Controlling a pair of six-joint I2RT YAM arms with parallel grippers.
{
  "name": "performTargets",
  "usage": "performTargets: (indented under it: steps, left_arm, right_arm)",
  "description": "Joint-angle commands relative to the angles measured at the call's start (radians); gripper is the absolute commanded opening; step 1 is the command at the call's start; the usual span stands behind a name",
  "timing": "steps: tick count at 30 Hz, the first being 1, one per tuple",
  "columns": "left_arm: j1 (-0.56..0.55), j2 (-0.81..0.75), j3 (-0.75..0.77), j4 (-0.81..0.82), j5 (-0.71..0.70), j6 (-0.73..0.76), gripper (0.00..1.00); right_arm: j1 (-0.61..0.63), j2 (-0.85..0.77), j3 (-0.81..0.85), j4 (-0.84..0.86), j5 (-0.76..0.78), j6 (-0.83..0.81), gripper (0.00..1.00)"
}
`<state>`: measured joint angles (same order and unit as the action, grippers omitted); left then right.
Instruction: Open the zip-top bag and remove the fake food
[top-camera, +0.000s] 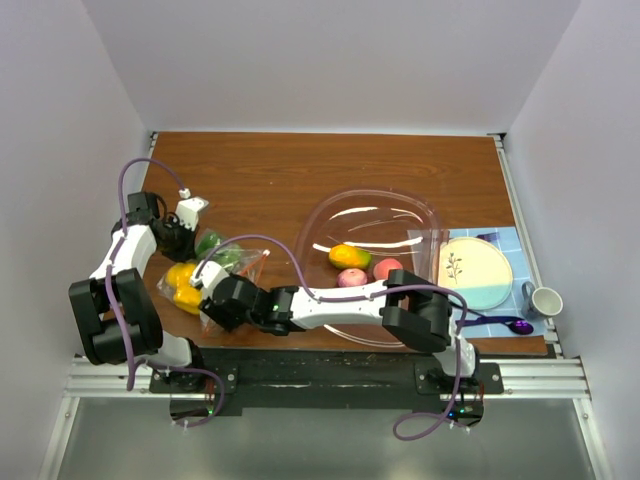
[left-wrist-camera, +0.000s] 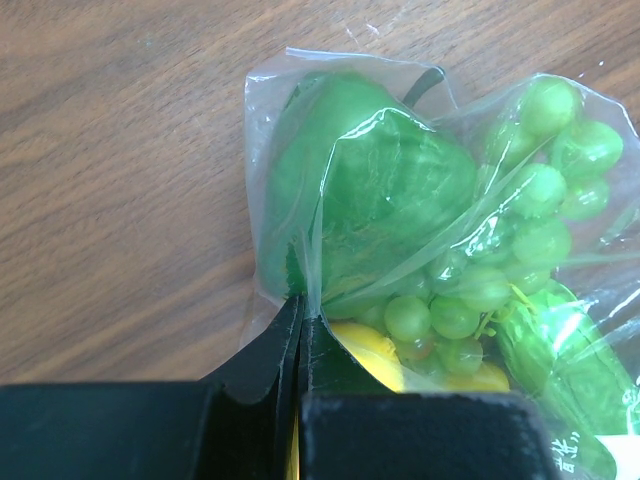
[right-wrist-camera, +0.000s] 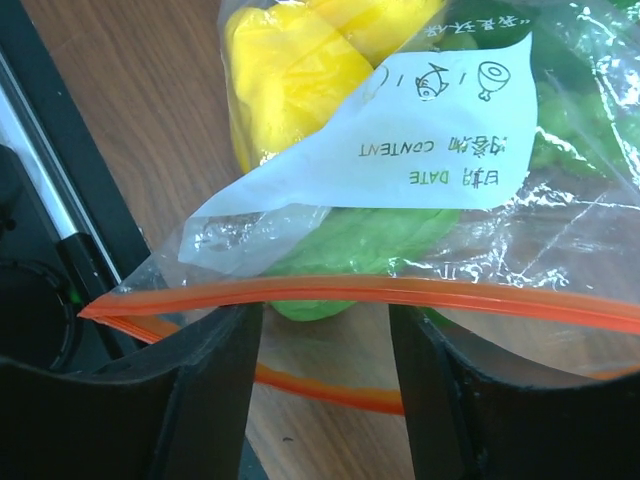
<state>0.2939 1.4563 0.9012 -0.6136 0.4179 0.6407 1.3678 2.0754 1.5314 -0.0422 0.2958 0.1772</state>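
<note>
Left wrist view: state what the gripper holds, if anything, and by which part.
The left gripper pinches the zip-top bag by a fold of clear plastic.

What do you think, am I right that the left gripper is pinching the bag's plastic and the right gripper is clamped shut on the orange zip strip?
Not quite. The left gripper does pinch the zip-top bag's plastic, but the right gripper is not clamped shut: the right wrist view shows its jaws standing apart, with the orange zip strip running across its fingertips.
</note>
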Motion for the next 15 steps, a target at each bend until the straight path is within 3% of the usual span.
performTargets:
  steps: [1,3,4,5,8,15]
  left_arm:
    - [-0.001,-0.022,-0.012,0.002,0.005,0.014,0.00]
    - [0.001,-0.024,-0.012,0.000,0.005,0.014,0.00]
    - [-0.001,-0.024,-0.015,0.000,0.004,0.014,0.00]
    - [0.001,-0.027,-0.015,-0.003,0.004,0.016,0.00]
    - [-0.001,-0.034,-0.013,-0.014,0.002,0.019,0.00]
    - [0.001,-0.053,-0.027,-0.005,-0.007,0.031,0.00]
  right_arm:
    - [0.002,0.066,0.099,-0.028,0.003,0.030,0.73]
    - [0.004,0.101,0.142,-0.039,0.008,0.042,0.84]
    - [0.004,0.136,0.159,-0.044,0.038,0.063,0.95]
    - [0.004,0.159,0.200,-0.056,0.052,0.077,0.97]
    - [0.004,0.210,0.253,-0.128,0.130,0.111,0.98]
    - [0.002,0.151,0.096,-0.085,0.210,0.123,0.92]
